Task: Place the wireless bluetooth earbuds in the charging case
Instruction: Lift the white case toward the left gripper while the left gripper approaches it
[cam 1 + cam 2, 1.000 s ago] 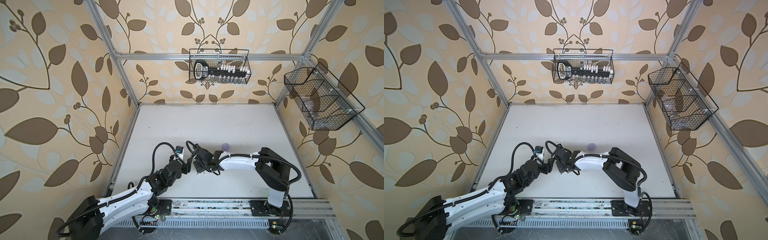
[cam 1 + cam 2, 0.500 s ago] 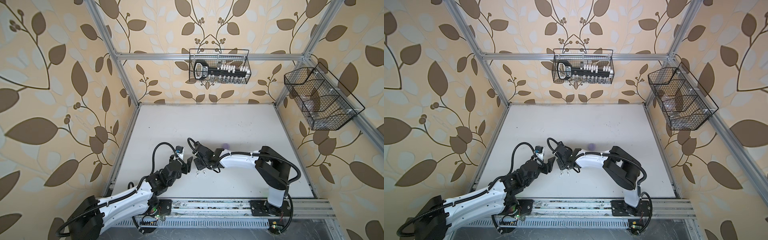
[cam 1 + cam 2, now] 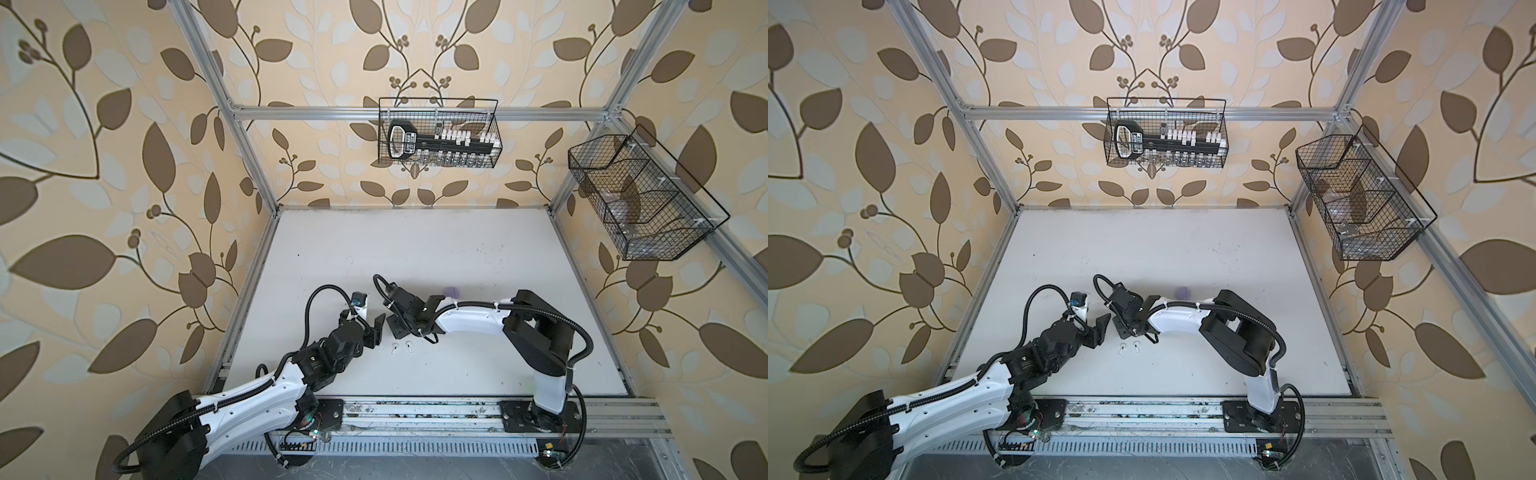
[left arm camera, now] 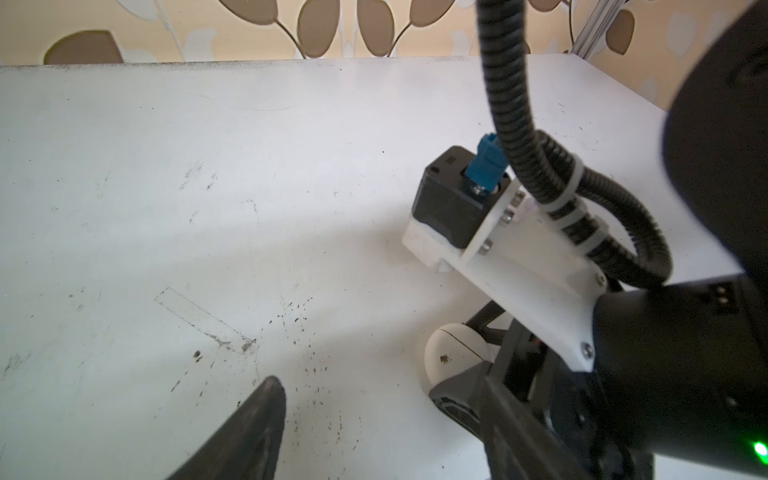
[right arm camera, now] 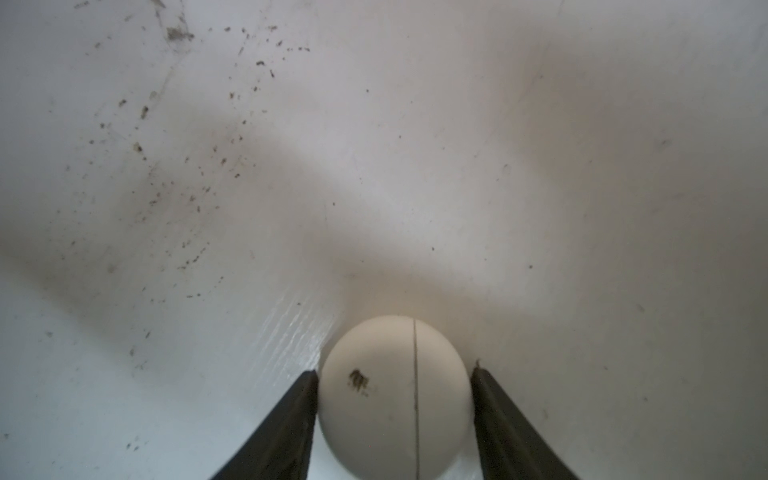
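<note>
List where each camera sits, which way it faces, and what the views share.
Both top views: high overhead, facing down on the white table; both arms show, plus two white earbuds.
Left wrist: on the left arm, low, facing across the table at the right arm's wrist camera; both own fingers show.
Right wrist: on the right arm, facing down past the right pincer, shut on the white case.
Shared: both wrist views show that case.

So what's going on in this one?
The right gripper is clamped on a round white case low over the table, and the case's lid is closed. The left gripper is open and empty right beside it. Two white earbuds lie loose on the table near both grippers, outside the case. A small lilac object sits partly hidden behind the right arm.
</note>
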`<state>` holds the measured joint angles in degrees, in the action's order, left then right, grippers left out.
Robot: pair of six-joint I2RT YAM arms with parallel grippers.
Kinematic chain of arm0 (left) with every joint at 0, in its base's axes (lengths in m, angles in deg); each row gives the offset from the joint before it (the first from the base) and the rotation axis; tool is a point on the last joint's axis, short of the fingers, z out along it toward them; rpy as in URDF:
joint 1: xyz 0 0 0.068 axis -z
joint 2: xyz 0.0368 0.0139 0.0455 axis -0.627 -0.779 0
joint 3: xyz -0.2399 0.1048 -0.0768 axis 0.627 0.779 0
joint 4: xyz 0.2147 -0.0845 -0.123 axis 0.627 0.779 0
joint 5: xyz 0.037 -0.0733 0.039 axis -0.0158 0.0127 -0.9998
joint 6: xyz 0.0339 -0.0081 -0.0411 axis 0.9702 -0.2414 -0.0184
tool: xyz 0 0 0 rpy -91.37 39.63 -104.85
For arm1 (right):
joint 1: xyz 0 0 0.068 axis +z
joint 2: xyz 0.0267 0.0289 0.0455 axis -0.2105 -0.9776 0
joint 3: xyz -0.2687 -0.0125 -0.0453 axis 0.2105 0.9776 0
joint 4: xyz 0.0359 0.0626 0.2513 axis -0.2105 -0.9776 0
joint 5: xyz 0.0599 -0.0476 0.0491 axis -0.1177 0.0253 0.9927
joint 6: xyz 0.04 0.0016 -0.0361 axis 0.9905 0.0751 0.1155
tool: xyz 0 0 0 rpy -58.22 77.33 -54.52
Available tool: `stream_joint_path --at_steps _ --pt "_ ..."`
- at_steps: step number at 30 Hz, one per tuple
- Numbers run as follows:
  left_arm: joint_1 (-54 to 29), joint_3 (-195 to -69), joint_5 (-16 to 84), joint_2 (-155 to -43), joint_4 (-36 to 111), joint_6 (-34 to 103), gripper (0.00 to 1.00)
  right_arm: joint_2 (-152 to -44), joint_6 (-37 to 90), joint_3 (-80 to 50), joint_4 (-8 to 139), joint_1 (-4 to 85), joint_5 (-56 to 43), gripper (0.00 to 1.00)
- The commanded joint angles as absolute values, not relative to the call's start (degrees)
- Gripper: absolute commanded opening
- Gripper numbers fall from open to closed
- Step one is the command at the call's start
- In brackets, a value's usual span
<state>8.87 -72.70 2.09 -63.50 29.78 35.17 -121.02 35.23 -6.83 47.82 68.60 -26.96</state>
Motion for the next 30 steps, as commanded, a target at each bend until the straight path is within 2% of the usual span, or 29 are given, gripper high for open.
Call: stream_joint_path --at_steps 1,8,18,30 --pt "9.1 -72.9 1.6 -63.6 28.2 33.9 0.75 -123.0 33.1 -8.9 46.1 68.3 -27.8 0.59" --pt "9.0 -73.0 1.7 -63.8 28.1 34.0 0.75 -123.4 31.2 -9.1 45.2 68.3 -28.1 0.55" --pt "8.8 -73.2 3.1 -65.2 27.3 33.9 0.74 -120.8 29.4 -6.4 47.0 68.5 -30.0 0.27" --pt "8.8 -75.9 15.4 -68.1 25.2 32.0 0.73 -100.1 26.8 11.4 57.1 67.5 -37.9 0.23"
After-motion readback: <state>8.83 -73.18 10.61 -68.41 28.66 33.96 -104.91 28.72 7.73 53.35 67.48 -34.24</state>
